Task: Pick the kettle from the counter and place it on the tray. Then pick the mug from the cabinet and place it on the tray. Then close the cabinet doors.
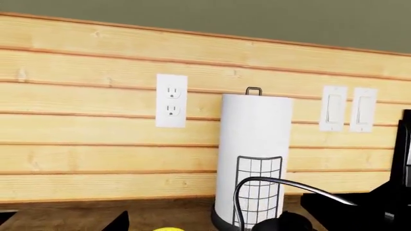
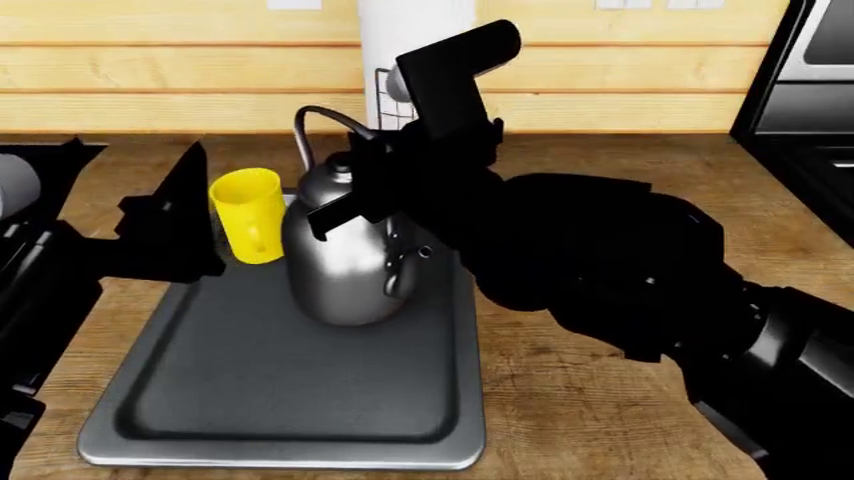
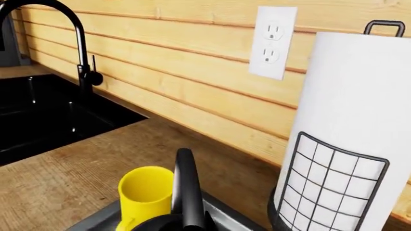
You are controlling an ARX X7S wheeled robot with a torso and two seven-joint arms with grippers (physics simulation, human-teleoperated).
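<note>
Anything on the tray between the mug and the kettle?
No. The head view shows only bare tray between the mug and the kettle.

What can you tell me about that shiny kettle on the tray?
The kettle looks like polished silver metal, with a tall rounded body, a stubby spout, a dark lid knob and a thin arched wire handle. It stands upright on the far part of the dark tray, right of the yellow mug. The right gripper is at its top; whether it grips the kettle is unclear.

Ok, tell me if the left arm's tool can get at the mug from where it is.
Probably yes: the left tool sits just beside the mug on the tray, nothing visible between them.
</note>
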